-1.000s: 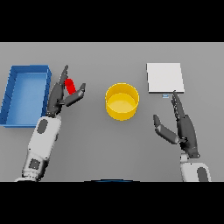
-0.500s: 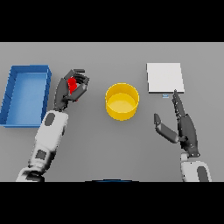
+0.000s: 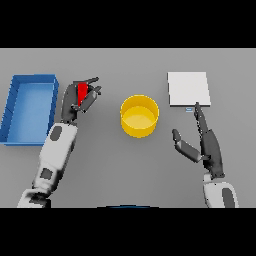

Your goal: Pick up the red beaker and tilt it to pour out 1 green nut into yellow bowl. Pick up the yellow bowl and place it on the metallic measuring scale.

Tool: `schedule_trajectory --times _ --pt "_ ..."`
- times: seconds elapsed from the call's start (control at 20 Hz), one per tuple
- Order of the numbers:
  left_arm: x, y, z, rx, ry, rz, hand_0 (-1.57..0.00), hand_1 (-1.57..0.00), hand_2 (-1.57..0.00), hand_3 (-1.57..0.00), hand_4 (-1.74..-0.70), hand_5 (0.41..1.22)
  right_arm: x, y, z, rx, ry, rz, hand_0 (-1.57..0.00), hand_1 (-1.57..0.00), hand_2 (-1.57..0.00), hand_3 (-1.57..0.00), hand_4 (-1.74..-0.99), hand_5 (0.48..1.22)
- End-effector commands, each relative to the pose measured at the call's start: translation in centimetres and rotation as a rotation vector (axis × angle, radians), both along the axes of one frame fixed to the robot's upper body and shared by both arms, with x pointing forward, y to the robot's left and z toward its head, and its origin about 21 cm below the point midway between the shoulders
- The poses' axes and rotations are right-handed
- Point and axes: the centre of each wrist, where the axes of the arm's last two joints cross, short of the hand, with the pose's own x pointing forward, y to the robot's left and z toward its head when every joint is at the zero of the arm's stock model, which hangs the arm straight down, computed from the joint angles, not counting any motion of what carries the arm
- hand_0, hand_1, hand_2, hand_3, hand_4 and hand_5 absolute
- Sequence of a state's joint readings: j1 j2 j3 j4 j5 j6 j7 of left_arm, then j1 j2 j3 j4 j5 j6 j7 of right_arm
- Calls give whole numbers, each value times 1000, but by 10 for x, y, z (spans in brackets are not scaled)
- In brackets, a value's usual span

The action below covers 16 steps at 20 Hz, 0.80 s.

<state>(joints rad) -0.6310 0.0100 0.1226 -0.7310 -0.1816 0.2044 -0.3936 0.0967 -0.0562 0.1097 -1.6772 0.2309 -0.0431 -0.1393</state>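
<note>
Red beaker (image 3: 82, 93) is gripped by curled fingers of left hand (image 3: 75, 100), w/ blue bin (image 3: 30, 109) just outboard. Yellow bowl (image 3: 139, 116) is seen on worktop (image 3: 125, 165) btwn both hands. Right hand (image 3: 206, 145) is held open, fingers straight, tips near metallic scale (image 3: 188, 89).

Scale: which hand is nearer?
Right. The right hand has its fingertips just below the scale; the left hand is far across the table, past the bowl, holding the beaker.

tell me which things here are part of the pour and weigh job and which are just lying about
Part of the job: red beaker in the left hand, yellow bowl, metallic measuring scale, right hand.
Just lying about: blue bin.
</note>
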Motion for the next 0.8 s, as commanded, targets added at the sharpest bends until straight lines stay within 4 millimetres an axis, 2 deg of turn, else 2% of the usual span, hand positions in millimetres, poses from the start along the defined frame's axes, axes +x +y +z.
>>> schedule_trajectory --times 0.0,0.15,0.3,0.4,0.65,0.75 --pt "3 -1 7 15 -9 4 -1502 -1505 -1504 -1475 -1706 1126 0 -2 -1 -8 -2 -9 1 1 1 1 -1160 664" --pt "8 6 24 95 -42 -26 -1536 -1537 -1537 -1522 -1723 1127 -1 -3 1 -39 -16 -17 1 1 1 1 -1116 656" --pt "15 10 52 298 -88 -97 -1553 -1554 -1554 -1546 -1732 1137 -3 -2 2 -47 -23 -13 1 1 1 1 -1101 658" --pt "15 -2 61 461 -96 -163 -1559 -1560 -1560 -1555 -1735 1136 -3 0 1 -50 -17 -9 1 1 1 1 -1092 661" --pt "4 -24 71 585 -99 -230 -1559 -1560 -1560 -1555 -1735 1136 -2 -3 2 -58 -13 -8 1 1 1 1 -1092 664" --pt "6 -28 86 709 -97 -254 -1564 -1564 -1564 -1561 -1737 1149 -5 -1 1 -46 -25 7 1 1 1 1 -1096 670"
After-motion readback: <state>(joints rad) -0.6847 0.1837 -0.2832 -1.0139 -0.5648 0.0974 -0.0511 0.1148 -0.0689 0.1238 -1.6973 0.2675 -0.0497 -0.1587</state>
